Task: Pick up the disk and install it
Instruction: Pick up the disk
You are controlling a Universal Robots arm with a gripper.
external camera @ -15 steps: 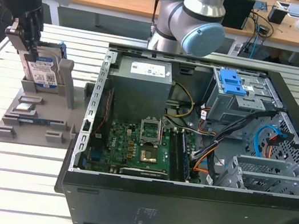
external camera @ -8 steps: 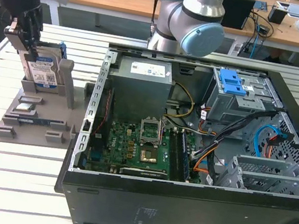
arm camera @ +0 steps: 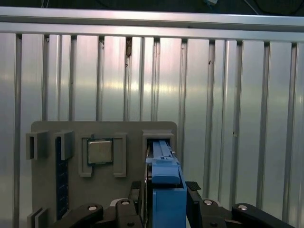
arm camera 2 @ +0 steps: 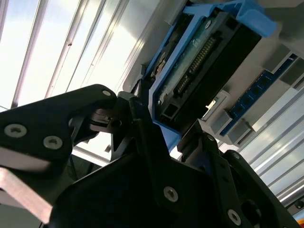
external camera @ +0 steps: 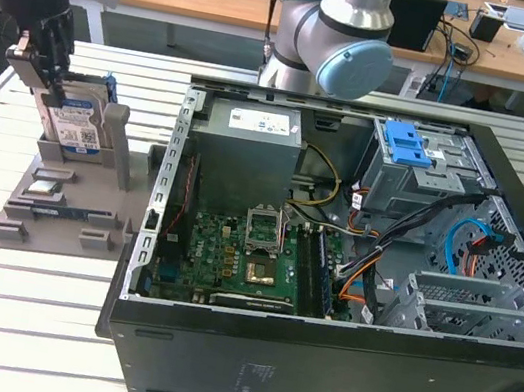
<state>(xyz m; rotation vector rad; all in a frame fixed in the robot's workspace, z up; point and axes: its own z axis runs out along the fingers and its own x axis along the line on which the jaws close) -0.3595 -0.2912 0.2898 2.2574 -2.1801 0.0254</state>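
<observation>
The disk is standing on its edge in a grey holder, at ten o'clock in the exterior view, so the gripper is reaching it from above. Its two fingers are straddling the disk's blue frame. One disk, one chip and one holder are sitting at nine o'clock from the one open computer case.

Silver disk — white-and-blue label, blue bracket — against a grey holder.
</observation>
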